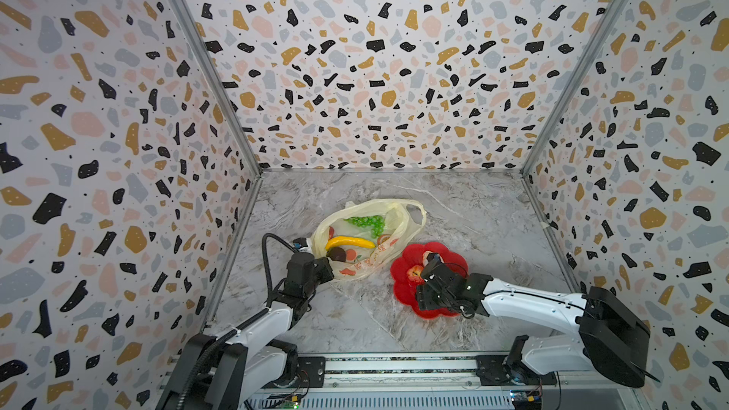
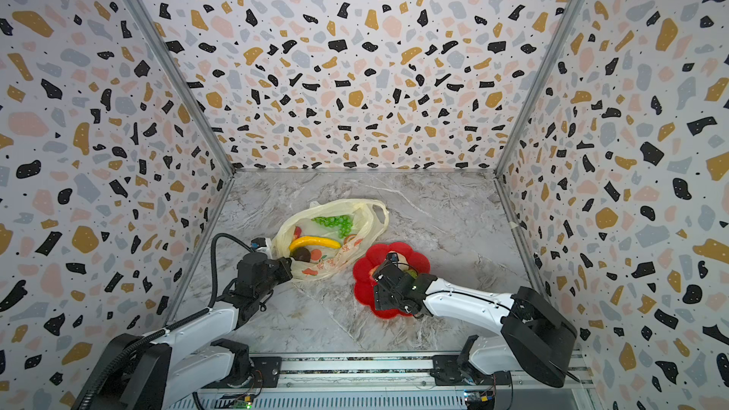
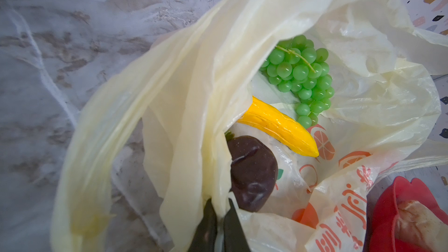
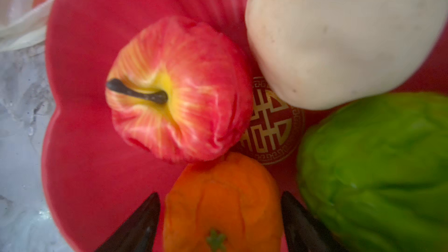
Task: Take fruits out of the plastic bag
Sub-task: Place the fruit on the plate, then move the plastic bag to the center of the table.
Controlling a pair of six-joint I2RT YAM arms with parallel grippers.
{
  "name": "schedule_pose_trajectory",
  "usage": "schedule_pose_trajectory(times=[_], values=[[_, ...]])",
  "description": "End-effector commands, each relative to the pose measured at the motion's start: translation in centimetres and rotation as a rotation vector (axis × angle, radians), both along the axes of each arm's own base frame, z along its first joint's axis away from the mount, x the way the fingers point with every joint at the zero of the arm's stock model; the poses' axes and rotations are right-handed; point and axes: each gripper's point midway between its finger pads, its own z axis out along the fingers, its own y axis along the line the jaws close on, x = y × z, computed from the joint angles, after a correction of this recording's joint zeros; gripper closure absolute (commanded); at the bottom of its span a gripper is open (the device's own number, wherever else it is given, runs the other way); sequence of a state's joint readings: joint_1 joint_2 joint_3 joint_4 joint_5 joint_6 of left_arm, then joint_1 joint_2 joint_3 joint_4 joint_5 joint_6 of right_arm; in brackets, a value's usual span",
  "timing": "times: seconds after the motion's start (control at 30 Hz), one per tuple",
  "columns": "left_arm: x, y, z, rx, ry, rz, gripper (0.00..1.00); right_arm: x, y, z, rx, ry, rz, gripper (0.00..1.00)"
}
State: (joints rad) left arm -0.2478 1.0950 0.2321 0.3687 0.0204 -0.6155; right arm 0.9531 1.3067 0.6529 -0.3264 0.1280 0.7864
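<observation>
L hand (image 3: 220, 204) tight on bag (image 3: 189, 93); R hand (image 4: 220, 193) wide round orange (image 4: 223, 204)

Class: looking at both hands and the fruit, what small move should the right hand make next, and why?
Probably lift the right hand straight up off the orange: its jaws stand open either side of it, and it lies on the red plate beside the apple. The left hand is shut on the rim of the plastic bag, with the banana inside.
</observation>
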Motion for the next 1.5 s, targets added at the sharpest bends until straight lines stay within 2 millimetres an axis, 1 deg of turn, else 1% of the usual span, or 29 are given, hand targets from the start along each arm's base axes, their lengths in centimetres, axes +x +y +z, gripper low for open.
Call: schedule_pose_trajectory(times=[0.0, 0.07, 0.17, 0.27, 0.37, 0.47, 0.5, 0.53, 0.63, 0.73, 0.83, 0.9, 0.97, 1.03, 1.1, 1.17, 1.2, 1.23, 1.4, 1.47], values=[[0.4, 0.0, 0.7, -0.001, -0.038, -0.004, 0.91, -0.5, -0.3, 1.2, 0.003, -0.020, 0.017, 0.22], [0.5, 0.0, 0.6, -0.001, -0.033, -0.003, 0.89, -0.8, -0.3, 1.8, -0.008, -0.035, 0.033, 0.21], [0.5, 0.1, 0.5, 0.003, -0.023, 0.002, 0.85, -0.9, -0.7, 2.4, -0.025, -0.053, 0.033, 0.21], [0.5, 0.3, 0.5, 0.002, -0.018, 0.015, 0.80, -0.9, -0.5, 3.4, -0.007, -0.076, 0.043, 0.21], [0.4, 0.4, 0.7, 0.012, -0.012, 0.023, 0.70, -0.5, -0.4, 4.9, 0.007, -0.116, 0.058, 0.21], [0.2, 1.2, 1.2, 0.020, -0.007, 0.067, 0.60, 0.5, 0.0, 7.2, 0.008, -0.194, 0.084, 0.21], [0.4, 1.3, 1.8, 0.023, -0.014, 0.075, 0.56, 0.9, 0.3, 7.9, 0.013, -0.218, 0.092, 0.21], [0.1, 1.4, 1.9, 0.034, 0.003, 0.073, 0.51, 1.2, 0.6, 8.6, 0.019, -0.245, 0.107, 0.21], [0.0, 1.7, 3.3, 0.062, 0.004, 0.072, 0.40, 2.3, 1.9, 10.7, 0.055, -0.314, 0.141, 0.21], [-0.3, 2.7, 4.1, 0.097, 0.017, 0.115, 0.31, 3.3, 3.4, 12.7, 0.106, -0.376, 0.162, 0.21], [-0.5, 3.3, 4.6, 0.113, 0.023, 0.144, 0.25, 3.9, 5.1, 14.4, 0.166, -0.417, 0.186, 0.21], [-0.4, 3.4, 5.4, 0.130, 0.015, 0.139, 0.22, 4.2, 6.2, 15.4, 0.205, -0.435, 0.202, 0.22], [-0.2, 4.0, 6.3, 0.198, 0.014, 0.170, 0.20, 4.2, 7.0, 15.8, 0.237, -0.444, 0.220, 0.21], [0.1, 5.3, 6.7, 0.317, 0.045, 0.228, 0.18, 4.2, 7.3, 15.8, 0.248, -0.448, 0.228, 0.22], [0.8, 5.7, 6.5, 0.376, 0.071, 0.241, 0.17, 4.3, 7.6, 15.8, 0.259, -0.448, 0.232, 0.22], [1.7, 5.1, 6.2, 0.388, 0.079, 0.227, 0.16, 4.2, 7.9, 15.6, 0.266, -0.444, 0.240, 0.22], [2.2, 4.4, 6.1, 0.393, 0.072, 0.212, 0.05, 4.2, 8.0, 15.5, 0.268, -0.441, 0.243, 0.22], [2.7, 3.9, 6.0, 0.406, 0.072, 0.199, 0.00, 4.2, 8.2, 15.4, 0.270, -0.438, 0.247, 0.22], [4.9, 2.5, 4.2, 0.471, 0.134, 0.152, 0.00, 4.1, 8.6, 14.7, 0.269, -0.420, 0.260, 0.21], [5.6, 2.6, 3.5, 0.505, 0.160, 0.159, 0.00, 4.1, 8.5, 14.3, 0.264, -0.416, 0.259, 0.22]])
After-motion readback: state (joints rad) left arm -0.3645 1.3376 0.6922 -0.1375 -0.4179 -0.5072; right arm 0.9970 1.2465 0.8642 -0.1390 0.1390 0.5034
